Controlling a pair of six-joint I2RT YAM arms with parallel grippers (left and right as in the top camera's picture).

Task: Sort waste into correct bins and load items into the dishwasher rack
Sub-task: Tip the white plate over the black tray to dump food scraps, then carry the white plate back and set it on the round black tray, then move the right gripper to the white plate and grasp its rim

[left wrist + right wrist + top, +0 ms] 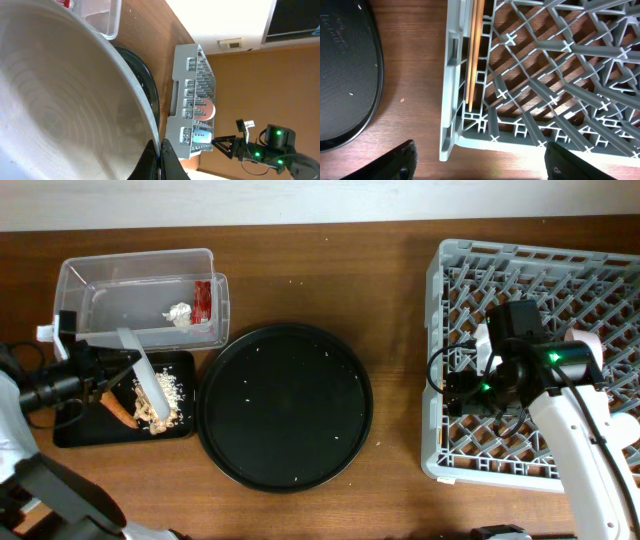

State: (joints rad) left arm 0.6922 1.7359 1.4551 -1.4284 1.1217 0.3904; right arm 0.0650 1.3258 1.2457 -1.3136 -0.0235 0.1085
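The plate (140, 375) is held tilted above the shallow black tray (75, 430), rim clamped by the left gripper (159, 157); scrap-tipping is judged in hand. Far right of the tray, the right gripper (492, 162) is spread wide, empty. Next, the plate must be carried to the dishwasher rack (520, 255).

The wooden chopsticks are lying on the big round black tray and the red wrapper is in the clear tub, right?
Not quite: the chopsticks lie inside the grey rack, along its edge, as the right wrist view shows. The red wrapper is indeed in the clear tub.
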